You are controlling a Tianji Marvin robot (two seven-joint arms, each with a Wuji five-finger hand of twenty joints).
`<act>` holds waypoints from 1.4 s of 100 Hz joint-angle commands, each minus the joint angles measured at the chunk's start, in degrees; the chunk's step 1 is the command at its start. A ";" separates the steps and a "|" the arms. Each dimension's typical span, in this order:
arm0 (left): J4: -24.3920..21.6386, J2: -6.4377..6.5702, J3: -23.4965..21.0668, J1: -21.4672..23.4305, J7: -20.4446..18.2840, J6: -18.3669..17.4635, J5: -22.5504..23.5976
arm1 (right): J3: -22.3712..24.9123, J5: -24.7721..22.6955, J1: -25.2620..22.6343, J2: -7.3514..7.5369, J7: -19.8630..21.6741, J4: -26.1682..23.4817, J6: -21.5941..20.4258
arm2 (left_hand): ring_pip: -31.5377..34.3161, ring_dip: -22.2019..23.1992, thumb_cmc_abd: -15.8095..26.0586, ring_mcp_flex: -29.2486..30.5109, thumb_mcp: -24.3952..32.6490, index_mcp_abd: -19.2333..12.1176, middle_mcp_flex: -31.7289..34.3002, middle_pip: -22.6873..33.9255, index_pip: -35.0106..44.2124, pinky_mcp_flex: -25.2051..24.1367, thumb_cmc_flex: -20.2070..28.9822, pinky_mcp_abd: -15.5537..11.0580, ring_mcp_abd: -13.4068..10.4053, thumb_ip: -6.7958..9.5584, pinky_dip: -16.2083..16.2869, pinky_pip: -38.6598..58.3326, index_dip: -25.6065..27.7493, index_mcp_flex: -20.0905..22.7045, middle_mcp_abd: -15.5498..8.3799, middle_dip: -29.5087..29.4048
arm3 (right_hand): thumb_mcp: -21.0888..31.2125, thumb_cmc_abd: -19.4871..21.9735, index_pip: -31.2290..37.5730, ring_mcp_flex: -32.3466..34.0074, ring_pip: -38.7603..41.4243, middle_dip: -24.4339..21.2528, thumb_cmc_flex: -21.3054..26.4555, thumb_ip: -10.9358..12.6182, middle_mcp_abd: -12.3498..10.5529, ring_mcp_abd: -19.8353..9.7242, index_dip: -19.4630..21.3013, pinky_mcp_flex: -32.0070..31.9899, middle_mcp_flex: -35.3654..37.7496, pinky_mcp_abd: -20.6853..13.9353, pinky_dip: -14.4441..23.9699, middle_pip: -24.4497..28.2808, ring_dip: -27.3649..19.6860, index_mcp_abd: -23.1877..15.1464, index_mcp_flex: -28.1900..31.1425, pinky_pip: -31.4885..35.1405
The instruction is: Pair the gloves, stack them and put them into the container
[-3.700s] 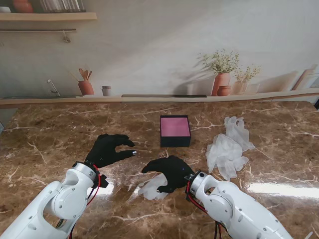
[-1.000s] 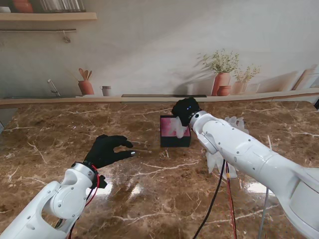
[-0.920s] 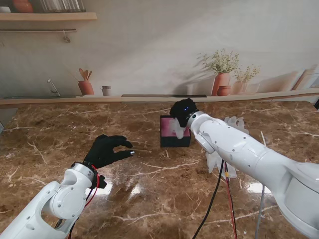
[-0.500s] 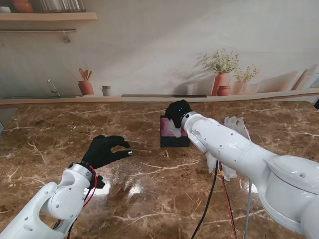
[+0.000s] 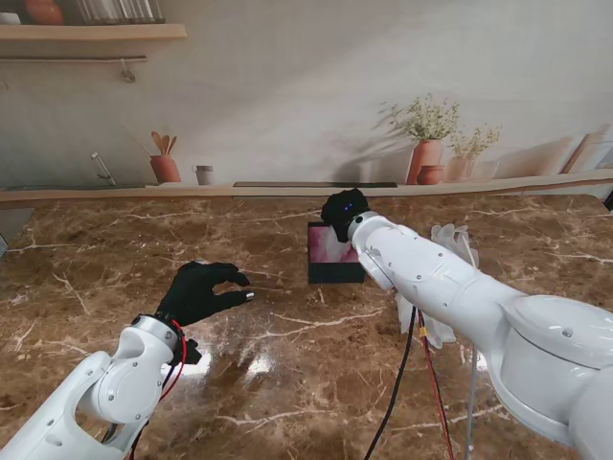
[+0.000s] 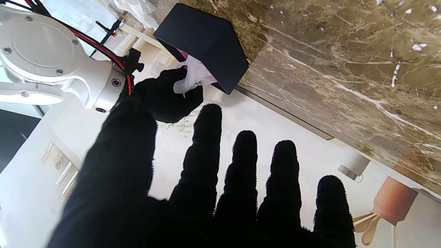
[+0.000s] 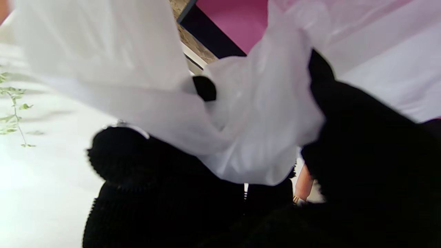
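A: How are the fingers (image 7: 144, 165) of the right hand (image 5: 345, 213) set?
B: Closed on white gloves (image 7: 241, 131), held over the container (image 5: 333, 253) near the worktop's (image 5: 287, 383) far edge.
A: And the left hand (image 5: 199, 291)?
B: Spread, nothing held.

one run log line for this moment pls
phase: placing | right hand: shut on glove, over container | left hand: open, holds nothing | glove pile: on table, right of container

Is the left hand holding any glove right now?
No, the left hand hovers spread above the table, holding nothing.
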 commanded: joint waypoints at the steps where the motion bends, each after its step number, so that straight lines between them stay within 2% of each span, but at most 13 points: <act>1: -0.04 0.03 0.15 0.26 -0.08 0.36 -0.02 | 0.80 -0.10 -0.02 0.27 0.74 -1.18 -0.39 | -1.57 -0.66 2.02 0.29 -2.17 -1.44 -0.07 -1.09 -0.07 -1.17 0.94 -0.33 -1.36 1.13 0.72 -1.74 0.60 0.92 -0.56 -0.37 | 1.31 -0.90 1.17 2.67 0.67 -0.79 -1.48 0.60 -0.04 0.15 -1.05 1.56 0.05 -5.19 1.30 -0.22 1.26 0.37 0.39 3.19; 13: -0.16 0.05 0.11 0.37 -0.15 0.46 -0.02 | 2.02 0.25 -0.79 0.51 1.70 -2.56 -0.46 | -1.58 -0.65 1.99 0.22 -2.23 -1.45 -0.12 -1.10 -0.04 -1.20 1.05 -0.35 -1.29 1.15 0.73 -1.88 0.61 0.97 -0.40 -0.38 | 0.77 -1.32 0.93 2.57 -1.16 -2.58 -2.01 0.24 0.44 0.44 -2.07 1.28 0.60 -4.92 0.99 -1.42 0.63 1.06 0.10 2.27; 29: -0.30 0.05 -0.17 0.57 0.04 0.33 0.35 | 4.10 1.18 -1.71 1.25 4.36 -5.21 -0.39 | -1.59 -0.67 1.84 0.17 -2.25 -1.63 -0.04 -1.08 0.09 -1.15 1.20 -0.37 -1.36 1.17 0.77 -2.05 0.67 1.03 -0.48 -0.38 | -0.04 -2.25 -0.40 1.83 -9.30 -5.97 -3.82 -0.38 1.42 1.64 -4.50 0.04 -1.09 -3.54 -0.65 -4.32 -2.43 2.92 -2.67 -1.86; 36: -0.28 0.03 -0.28 0.59 0.05 0.39 0.21 | 5.18 1.59 -2.15 1.88 6.00 -6.74 -0.57 | -1.65 -0.69 1.87 0.07 -2.23 -1.53 -0.15 -1.13 0.09 -1.22 1.26 -0.49 -1.42 1.18 0.79 -2.13 0.67 1.00 -0.53 -0.40 | 0.44 -2.07 -5.46 0.40 -13.95 -8.89 -5.90 -0.04 1.88 2.25 -3.18 -1.39 -2.83 -2.98 -0.57 -5.86 -3.35 4.82 -2.80 -3.88; 41: -0.23 0.02 -0.28 0.57 0.07 0.39 0.14 | 5.83 1.96 -2.42 2.21 6.92 -7.50 -0.70 | -1.65 -0.70 1.83 0.09 -2.24 -1.50 -0.18 -1.13 0.09 -1.23 1.28 -0.51 -1.36 1.18 0.79 -2.21 0.67 1.02 -0.52 -0.40 | 1.12 -1.62 -11.16 -0.74 -16.47 -11.88 -7.83 1.39 2.20 2.61 -0.71 -2.40 -4.19 -2.76 -0.37 -7.01 -4.15 6.37 -2.39 -5.16; 46: -0.14 0.02 -0.24 0.53 0.13 0.31 0.21 | 6.53 2.28 -2.71 2.61 7.85 -8.37 -0.84 | -1.67 -0.71 1.87 0.04 -2.26 -1.61 -0.21 -1.14 0.09 -1.24 1.25 -0.51 -1.46 1.17 0.79 -2.29 0.68 1.02 -0.56 -0.41 | 1.99 -0.77 -18.10 -1.61 -18.22 -17.07 -10.32 5.58 2.45 2.86 3.52 -3.18 -5.51 -2.63 -0.08 -7.62 -4.73 7.80 -1.86 -6.12; 48: -0.09 0.02 -0.21 0.50 0.16 0.27 0.23 | 6.89 2.45 -2.87 2.78 8.22 -8.74 -0.87 | -1.67 -0.71 1.84 0.07 -2.26 -1.65 -0.19 -1.14 0.09 -1.23 1.27 -0.52 -1.43 1.17 0.80 -2.32 0.68 1.01 -0.56 -0.40 | 2.10 -0.24 -21.67 -2.17 -18.98 -18.34 -11.35 8.26 2.65 3.11 7.67 -3.52 -6.24 -2.48 0.01 -8.05 -5.04 8.47 -1.93 -6.58; 51: -0.01 0.01 -0.18 0.47 0.21 0.20 0.22 | 7.45 2.70 -3.12 3.06 8.81 -9.35 -0.92 | -1.68 -0.72 1.83 0.06 -2.25 -1.66 -0.17 -1.13 0.09 -1.22 1.30 -0.53 -1.45 1.18 0.82 -2.36 0.68 0.99 -0.59 -0.40 | 2.03 -0.20 -23.40 -2.66 -19.96 -19.26 -12.10 8.97 2.73 3.30 8.78 -3.91 -6.80 -2.40 -0.06 -9.02 -5.51 8.82 -2.53 -7.04; 71: 0.17 -0.02 -0.15 0.41 0.44 -0.04 0.23 | 12.26 3.74 -5.50 6.21 15.18 -16.60 0.20 | -1.80 -0.78 1.85 -0.06 -2.22 -1.66 -0.28 -1.21 0.06 -1.23 1.36 -0.54 -1.53 1.19 0.91 -2.64 0.68 0.88 -0.69 -0.44 | -0.32 2.00 -28.51 -4.91 -23.95 -23.45 -15.52 9.11 3.63 4.46 7.21 -6.19 -9.34 -0.79 -0.62 -13.15 -7.48 10.98 -7.52 -9.55; 85: 0.33 -0.01 -0.06 0.27 0.47 -0.37 0.34 | 14.36 2.53 -6.84 7.73 16.48 -19.77 1.53 | -1.83 -0.80 1.77 -0.04 -2.19 -1.65 -0.26 -1.22 0.10 -1.24 1.37 -0.57 -1.50 1.18 0.99 -2.76 0.70 0.95 -0.66 -0.44 | 0.70 3.03 -29.11 -4.30 -27.14 -25.66 -10.39 9.98 4.10 4.63 6.43 -5.94 -8.25 -0.11 -1.01 -13.97 -10.04 11.60 -7.85 -10.41; 95: 0.57 -0.01 0.10 0.09 0.46 -0.62 0.21 | 15.56 1.25 -7.56 8.84 17.53 -21.83 1.54 | -1.86 -0.82 1.73 -0.09 -2.15 -1.66 -0.22 -1.21 0.12 -1.30 1.41 -0.55 -1.45 1.18 1.00 -2.93 0.71 0.98 -0.55 -0.43 | 0.82 2.63 -29.87 -4.77 -27.57 -26.26 -10.38 9.89 3.93 4.47 5.96 -6.24 -9.56 0.02 -1.11 -14.73 -10.38 11.70 -9.29 -10.62; 119: 0.96 0.00 0.34 -0.21 0.50 -0.84 0.26 | 20.51 2.12 -10.76 10.04 19.33 -26.37 1.15 | -1.85 -0.80 1.76 -0.19 -2.11 -1.67 -0.24 -1.22 0.17 -1.28 1.25 -0.48 -1.37 1.17 1.13 -3.17 0.75 1.03 -0.64 -0.42 | 1.17 0.63 -30.82 -5.97 -30.71 -28.26 -10.88 9.51 4.58 5.36 4.51 -7.52 -10.41 1.38 -2.00 -15.91 -12.87 12.88 -10.55 -12.80; 140: 1.24 -0.01 0.46 -0.38 0.59 -1.05 0.27 | 22.92 3.81 -12.47 10.62 21.75 -29.36 1.32 | -1.76 -0.74 1.72 -0.17 -2.05 -1.80 -0.18 -1.20 0.24 -1.31 1.24 -0.50 -1.25 1.17 1.20 -3.42 0.79 1.08 -0.57 -0.41 | 1.81 -2.96 -33.35 -9.62 -33.64 -29.98 -12.29 8.71 4.90 6.57 2.93 -10.58 -15.21 3.12 -2.70 -17.77 -14.83 14.57 -15.18 -15.95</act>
